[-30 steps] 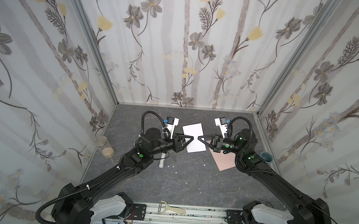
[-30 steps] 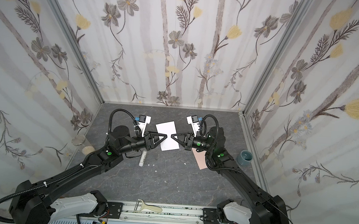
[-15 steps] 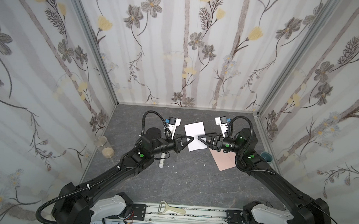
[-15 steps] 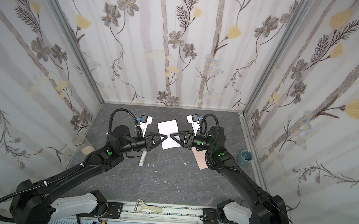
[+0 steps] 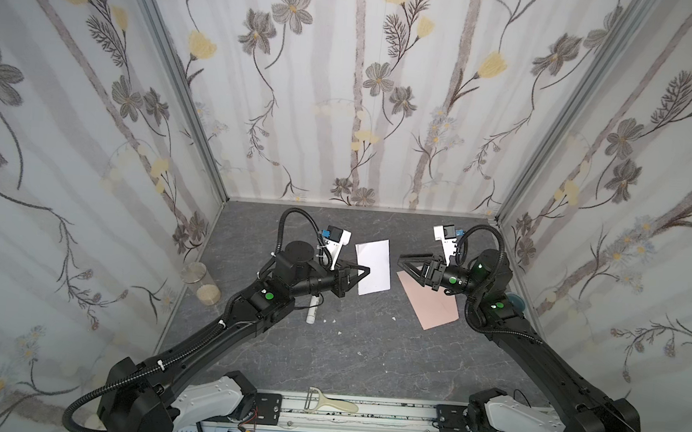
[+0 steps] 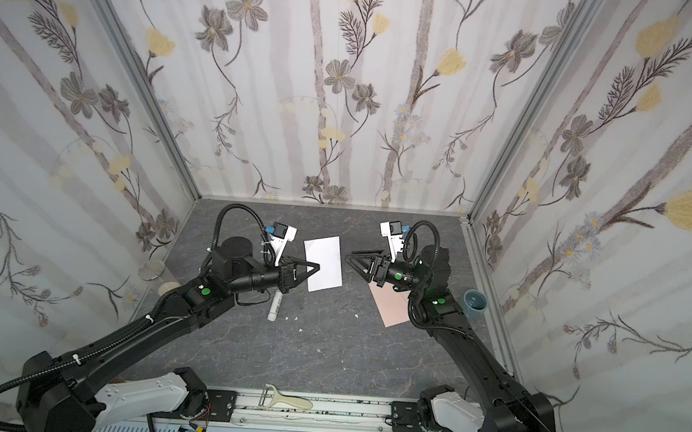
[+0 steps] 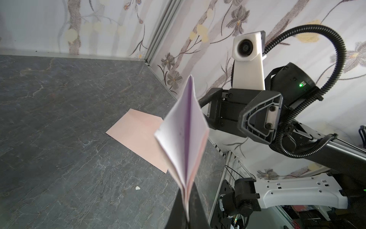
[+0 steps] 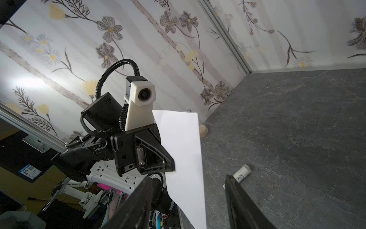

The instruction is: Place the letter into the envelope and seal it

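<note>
Letter (image 5: 375,252): folded, lifted, long axis running top-to-bottom at frame centre in both top views.
Left tool (image 5: 367,271): clamped on letter's left edge.
Right tool (image 5: 401,259): half-open, empty.

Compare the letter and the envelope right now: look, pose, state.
The letter is white; the envelope is pale pink. The letter is folded and held in the air by the left gripper; the envelope lies flat on the table, ungripped. Both are rectangular paper.

White letter (image 5: 372,267), salmon-pink envelope (image 5: 430,301), grey marbled table (image 5: 368,352).
</note>
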Available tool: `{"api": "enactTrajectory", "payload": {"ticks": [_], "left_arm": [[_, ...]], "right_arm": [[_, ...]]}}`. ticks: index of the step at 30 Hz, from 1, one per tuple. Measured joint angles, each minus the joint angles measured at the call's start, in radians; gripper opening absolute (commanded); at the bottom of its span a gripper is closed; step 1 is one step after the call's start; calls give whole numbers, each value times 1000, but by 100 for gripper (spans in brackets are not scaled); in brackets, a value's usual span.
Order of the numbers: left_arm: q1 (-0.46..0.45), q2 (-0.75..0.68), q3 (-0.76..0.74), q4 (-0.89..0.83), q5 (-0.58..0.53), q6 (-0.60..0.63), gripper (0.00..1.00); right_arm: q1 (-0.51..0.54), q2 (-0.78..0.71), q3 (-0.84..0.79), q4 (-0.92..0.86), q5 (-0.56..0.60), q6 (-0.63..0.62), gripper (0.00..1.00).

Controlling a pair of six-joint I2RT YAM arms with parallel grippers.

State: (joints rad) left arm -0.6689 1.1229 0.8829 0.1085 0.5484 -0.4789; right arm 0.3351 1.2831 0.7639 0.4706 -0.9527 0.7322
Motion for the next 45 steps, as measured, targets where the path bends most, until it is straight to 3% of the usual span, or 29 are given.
{"api": "enactTrajectory", "payload": {"ticks": [3,16,17,20,22,27,29,30,32,37,39,41,45], "left_arm": [[-3,0,-3,-11,21,-3,0],[-25,38,8,-16,80,-30,0],[-25,39,10,-16,80,-31,0],[-26,40,16,-15,80,-40,0],[-26,40,21,-15,80,-41,0],[-26,31,32,-15,80,-41,0],[-26,29,37,-15,79,-41,0],[-26,29,39,-15,79,-41,0],[-25,30,39,-15,79,-41,0],[-25,37,42,-15,80,-42,0],[-25,38,42,-16,80,-43,0],[-25,37,42,-15,80,-43,0],[-25,33,42,-15,79,-43,0]], "right_arm": [[0,31,0,43,-16,16,59],[12,132,56,176,-63,64,28],[12,137,59,182,-68,72,28],[12,146,60,199,-71,78,46],[11,148,60,206,-71,77,50],[-8,150,40,233,-89,96,48],[-11,152,35,249,-89,106,39],[-11,152,34,261,-94,115,30],[-8,151,33,281,-113,124,0],[1,151,31,310,-122,149,0],[3,151,29,318,-122,152,28],[3,150,27,321,-122,160,42],[3,142,14,338,-121,160,41]]}}
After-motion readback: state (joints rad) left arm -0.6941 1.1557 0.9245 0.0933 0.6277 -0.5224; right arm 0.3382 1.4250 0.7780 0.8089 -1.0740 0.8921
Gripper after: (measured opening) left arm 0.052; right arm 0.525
